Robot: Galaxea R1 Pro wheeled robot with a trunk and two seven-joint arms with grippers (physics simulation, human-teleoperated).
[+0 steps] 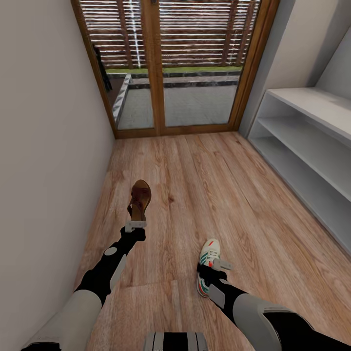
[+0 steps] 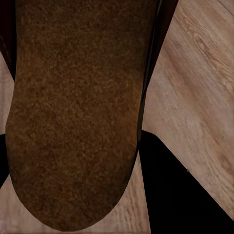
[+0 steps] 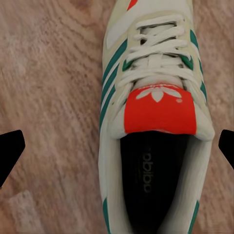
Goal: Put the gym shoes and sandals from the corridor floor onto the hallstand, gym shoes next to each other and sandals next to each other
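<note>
With our left hand (image 1: 135,225) clamped on a sandal (image 1: 140,199), we lower the spread right hand (image 1: 214,267) squarely astride the shoe (image 3: 151,126) before closing.

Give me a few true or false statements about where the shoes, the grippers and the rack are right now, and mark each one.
1. The left gripper holds a brown sandal. True.
2. The right gripper is above a gym shoe lying on the corridor floor. True; its fingers stand apart on either side of the shoe in the right wrist view.
3. The gym shoe has blue stripes. False; the stripes are green, with an orange-red tongue patch.
4. A shoe already sits on the hallstand. False; its visible shelves are bare.
5. The hallstand stands on the robot's left. False; it is on the right.
</note>
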